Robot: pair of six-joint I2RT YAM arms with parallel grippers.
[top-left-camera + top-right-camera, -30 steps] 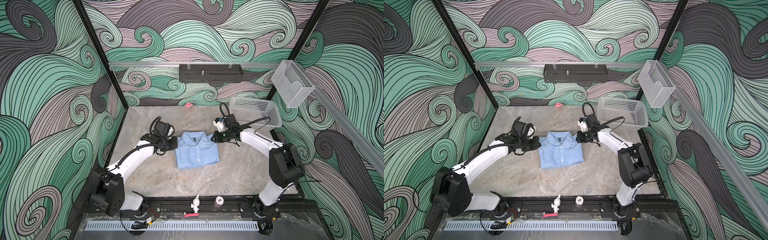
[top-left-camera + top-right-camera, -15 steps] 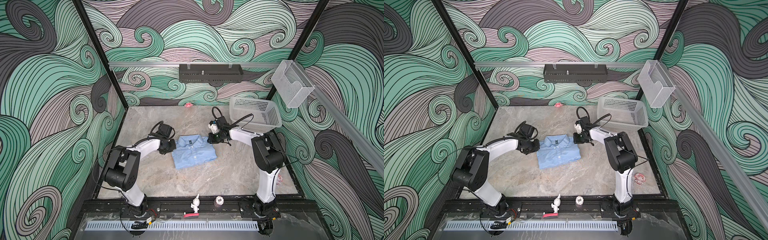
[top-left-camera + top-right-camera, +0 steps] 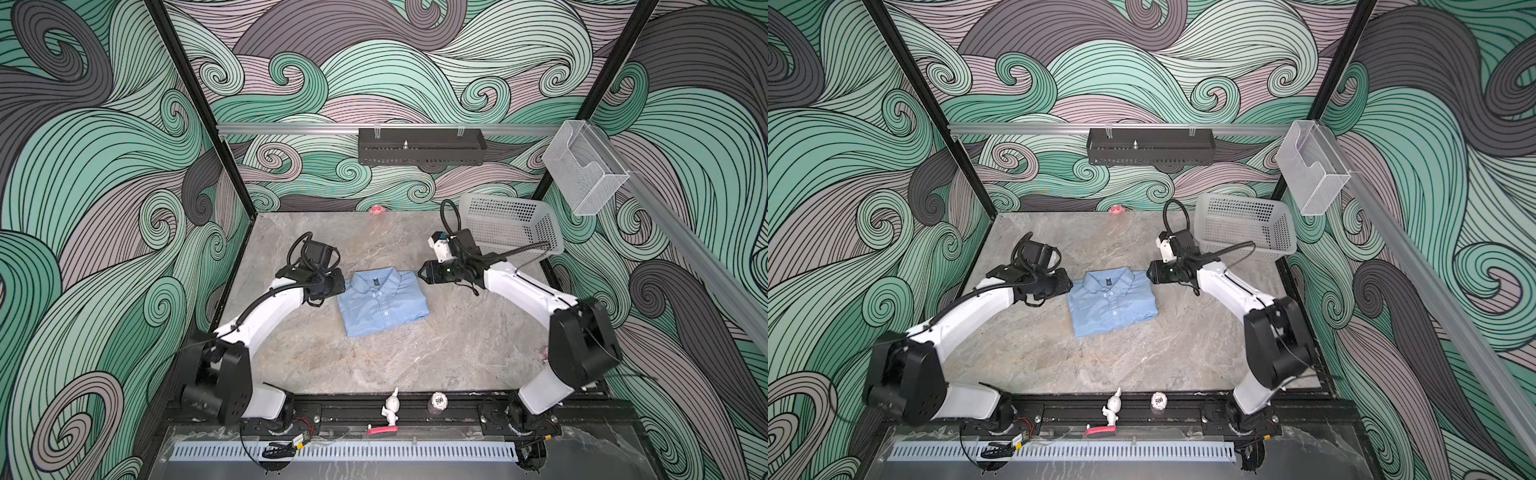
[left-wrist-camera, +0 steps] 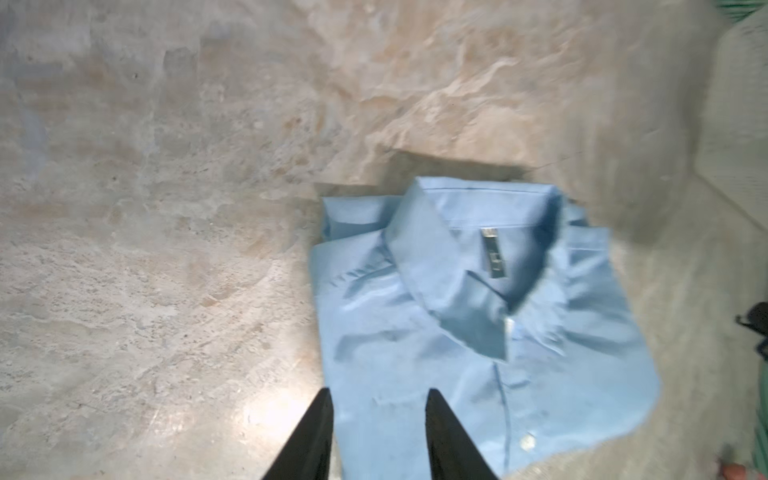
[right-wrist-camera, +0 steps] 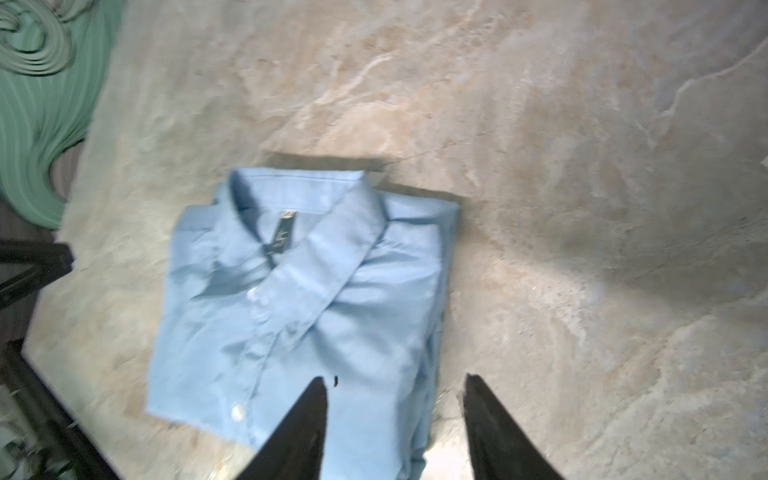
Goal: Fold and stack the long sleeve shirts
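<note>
- Light-blue woven button-up shirt point(image 3: 382, 301) lies folded, collar up, mid grey marbled bench point(image 3: 374, 365). Only one in view, so nothing to stack on yet.
- Left end effector point(image 4: 378, 432): spread, empty, tips over the shirt's side edge.
- Right end effector point(image 5: 392, 415): spread, empty, straddling the opposite edge.
- Step looks like regrasp. Go down to the shirt's sides first, then close again, else the tips may drag the fold open. Right arm: mind the white perforated plastic basket point(image 3: 511, 224) behind it.
- Vs 1 s ago: both were shut at the collar-side corners, now let go. Shirt approx same spot.

surface: marble table point(image 3: 374, 357) | centre: folded blue shirt point(image 3: 382, 301) | far-right corner: white basket point(image 3: 511, 220)
</note>
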